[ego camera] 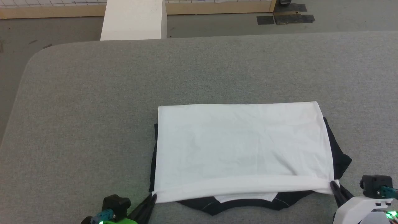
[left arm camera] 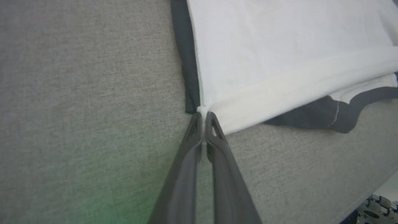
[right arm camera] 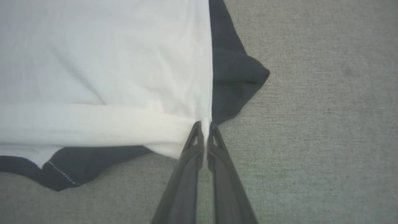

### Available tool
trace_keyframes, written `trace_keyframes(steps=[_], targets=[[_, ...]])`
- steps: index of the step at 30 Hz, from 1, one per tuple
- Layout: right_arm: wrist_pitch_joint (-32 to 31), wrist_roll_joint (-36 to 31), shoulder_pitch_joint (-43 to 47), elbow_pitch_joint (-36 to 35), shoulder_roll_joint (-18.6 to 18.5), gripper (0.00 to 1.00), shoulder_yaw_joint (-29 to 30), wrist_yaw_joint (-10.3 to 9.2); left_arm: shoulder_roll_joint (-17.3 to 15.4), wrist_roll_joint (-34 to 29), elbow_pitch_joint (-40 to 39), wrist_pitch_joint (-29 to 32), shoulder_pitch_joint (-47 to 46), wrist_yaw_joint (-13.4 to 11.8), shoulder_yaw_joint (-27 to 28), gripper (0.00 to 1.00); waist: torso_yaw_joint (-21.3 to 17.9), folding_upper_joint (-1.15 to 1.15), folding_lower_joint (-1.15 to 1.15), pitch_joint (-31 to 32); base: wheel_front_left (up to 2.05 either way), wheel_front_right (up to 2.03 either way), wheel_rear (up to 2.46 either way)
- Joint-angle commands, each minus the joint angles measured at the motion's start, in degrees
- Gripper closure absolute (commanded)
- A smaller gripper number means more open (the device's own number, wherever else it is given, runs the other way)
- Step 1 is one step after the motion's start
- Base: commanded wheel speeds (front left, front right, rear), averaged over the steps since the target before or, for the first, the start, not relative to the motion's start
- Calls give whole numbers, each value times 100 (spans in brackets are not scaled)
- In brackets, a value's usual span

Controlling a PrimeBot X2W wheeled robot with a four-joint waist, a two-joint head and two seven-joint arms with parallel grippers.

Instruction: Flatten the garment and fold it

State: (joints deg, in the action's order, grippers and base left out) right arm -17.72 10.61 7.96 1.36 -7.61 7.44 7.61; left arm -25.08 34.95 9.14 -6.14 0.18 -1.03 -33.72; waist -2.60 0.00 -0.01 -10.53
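Note:
The garment (ego camera: 242, 146) lies on the grey table as a white rectangle folded over its black parts, which stick out along the near edge and at the right. My left gripper (ego camera: 153, 196) is shut on the white hem's near left corner; the left wrist view shows its fingertips pinching the garment (left arm camera: 279, 56) at that corner, gripper (left arm camera: 203, 115). My right gripper (ego camera: 333, 184) is shut on the near right corner; in the right wrist view the garment (right arm camera: 102, 62) is nipped between the gripper's (right arm camera: 204, 124) tips. A black sleeve (right arm camera: 236, 71) pokes out beside it.
The grey padded table (ego camera: 93, 102) stretches wide to the left of and beyond the garment. A white block (ego camera: 133, 20) stands on the floor behind the table's far edge. The table's near edge shows in the left wrist view (left arm camera: 370, 193).

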Motion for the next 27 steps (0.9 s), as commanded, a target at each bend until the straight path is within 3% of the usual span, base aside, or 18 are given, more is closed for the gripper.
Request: trace_keyframes(steps=[1, 2, 3, 9, 18, 22, 27], targets=[[-57, 6, 51, 67, 42, 0, 16, -12, 25, 98, 134, 59, 38, 36, -12, 70, -10, 0, 1, 14, 0, 0, 0], [-76, 20, 51, 89, 63, 0, 29, -12, 42, 122, 182, 71, 34, 31, -8, 21, -11, 0, 1, 23, 0, 0, 0], [-81, 37, 50, 98, 84, 0, 47, -12, 60, 142, 220, 69, 28, 20, 2, 0, -12, 0, 1, 33, 0, 0, 0], [-62, 159, 80, -137, 157, 0, 226, -12, 49, 120, 225, -129, 3, -130, 128, 0, 0, 0, 1, 130, 0, 0, 0], [41, 815, -321, -602, 278, 0, 673, -12, 236, -220, -295, -841, -262, -687, 807, 0, 32, 0, 1, 208, 0, 0, 0], [-25, 1272, -775, -297, 282, 0, 881, -12, 496, -447, -401, -880, -509, -811, 1199, 0, 68, 0, 1, 184, 0, 0, 0], [-325, 1748, -1345, 401, 184, 0, 953, -12, 933, -1009, -546, -884, -748, -725, 1790, 0, 129, 0, 1, 138, 0, 0, 0]])
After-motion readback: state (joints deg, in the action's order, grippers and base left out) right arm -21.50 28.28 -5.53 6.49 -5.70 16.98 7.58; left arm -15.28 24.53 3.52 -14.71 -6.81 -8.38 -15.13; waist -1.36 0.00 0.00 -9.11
